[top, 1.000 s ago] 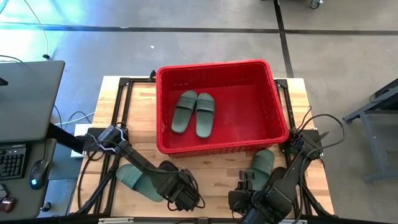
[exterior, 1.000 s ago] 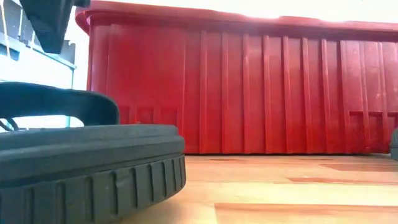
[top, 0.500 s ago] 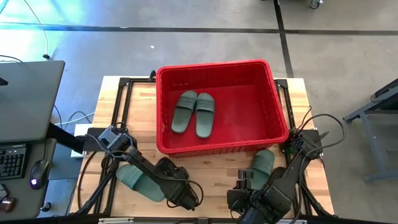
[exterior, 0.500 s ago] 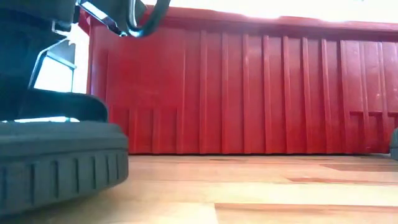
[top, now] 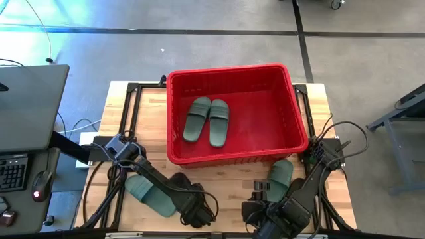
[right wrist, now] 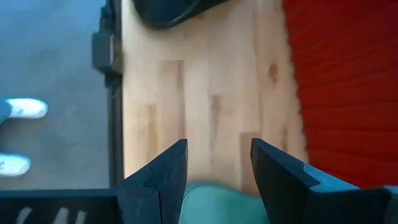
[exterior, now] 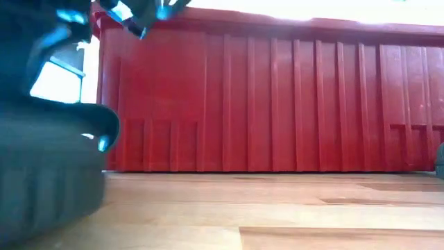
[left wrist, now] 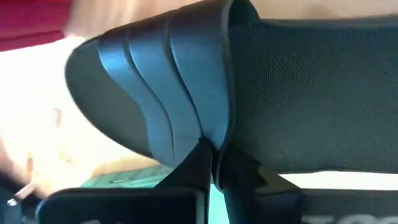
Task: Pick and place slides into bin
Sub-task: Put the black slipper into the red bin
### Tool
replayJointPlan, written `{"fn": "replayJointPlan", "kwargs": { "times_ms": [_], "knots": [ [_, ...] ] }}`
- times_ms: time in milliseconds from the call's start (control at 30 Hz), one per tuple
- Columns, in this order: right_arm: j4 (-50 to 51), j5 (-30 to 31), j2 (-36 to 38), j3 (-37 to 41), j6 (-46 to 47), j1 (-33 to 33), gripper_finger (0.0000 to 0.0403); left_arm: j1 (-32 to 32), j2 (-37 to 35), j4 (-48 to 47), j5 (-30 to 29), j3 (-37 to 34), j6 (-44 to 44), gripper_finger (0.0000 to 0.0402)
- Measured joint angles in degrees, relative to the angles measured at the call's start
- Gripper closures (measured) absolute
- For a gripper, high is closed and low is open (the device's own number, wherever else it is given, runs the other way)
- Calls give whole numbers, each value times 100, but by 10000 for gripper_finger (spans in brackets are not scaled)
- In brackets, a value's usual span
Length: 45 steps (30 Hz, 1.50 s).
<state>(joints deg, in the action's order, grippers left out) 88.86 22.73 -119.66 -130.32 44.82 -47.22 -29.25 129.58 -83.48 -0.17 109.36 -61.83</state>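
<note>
My left gripper (top: 194,211), near the table's front edge, is shut on a black slide (left wrist: 298,93). The slide also shows blurred at the left of the low view (exterior: 48,173). My right gripper (right wrist: 217,171) is open at the front right of the table (top: 260,211). A green surface (right wrist: 224,202) shows low between its fingers, and I cannot tell whether they touch it. The red bin (top: 295,106) stands mid-table with two green slides (top: 207,119) lying flat inside. One green slide (top: 147,191) lies on the table at the left, another (top: 280,172) at the right. My left gripper pinches the edge of the black slide's wide ribbed strap (left wrist: 208,134) between its two shut fingers (left wrist: 199,165). The strap arches away from the fingers and the footbed (left wrist: 323,106) runs off beside it. Whether the sole is clear of the table cannot be told.
The bin's near wall (exterior: 277,104) rises close behind the front strip of bare wood (exterior: 277,208). A black frame rail (right wrist: 112,74) edges the table's left side. A desk with a keyboard (top: 16,169) stands left of the table.
The black slide has moved only a little with my left gripper. In the low view its end has drawn back from mid-picture to the left edge. My right gripper has kept still.
</note>
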Motion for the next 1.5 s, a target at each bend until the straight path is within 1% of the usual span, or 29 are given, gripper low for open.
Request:
{"fn": "replayJointPlan", "kwargs": {
  "times_ms": [100,200,267,300,400,433,500,533,600,667,767,833,900,967,1167,1367,1433,1500],
  "knots": [
    [-24,429,0,0,25,0,235,-50,0,-22,47,398,159,396],
    [43,823,1,0,439,10,235,-177,0,-103,-220,1038,278,395],
    [121,797,1,0,726,36,235,-286,0,-146,-376,1549,394,398],
    [113,675,0,0,740,46,235,-343,0,-153,-412,1814,464,397],
    [111,265,0,0,507,54,236,-540,-3,-195,-526,2539,594,398],
    [114,198,0,0,463,47,238,-614,-53,-115,-637,2577,612,399],
    [109,172,0,0,423,7,242,-737,-334,274,-813,2343,607,399],
    [114,196,0,0,409,-15,243,-779,-416,330,-868,2342,609,399],
    [108,255,2,-2,357,-55,246,-853,-560,357,-992,2463,618,399],
    [110,254,1,-2,316,-82,249,-875,-642,481,-1334,2573,758,400],
    [117,284,2,-2,449,-112,249,-836,-816,1049,-1901,2520,1219,400],
    [115,394,2,-2,554,-150,249,-772,-925,1438,-2319,2543,1742,400],
    [107,420,2,-2,681,-164,249,-651,-1077,1854,-2668,2530,2400,400],
    [122,416,2,-2,917,-165,249,-459,-1180,2065,-2955,2570,3019,401],
    [134,357,7,-2,1725,-242,249,304,-1505,2172,-3192,2551,4641,401],
    [109,-54,2,-9,1931,-236,250,1460,-1650,2197,-3838,2555,5986,401],
    [109,-98,2,-9,1964,-220,250,1952,-1650,2196,-3859,2555,6352,401],
    [109,-273,2,-9,1969,-189,250,2469,-1591,2197,-3663,2558,6523,401]
  ]
}}
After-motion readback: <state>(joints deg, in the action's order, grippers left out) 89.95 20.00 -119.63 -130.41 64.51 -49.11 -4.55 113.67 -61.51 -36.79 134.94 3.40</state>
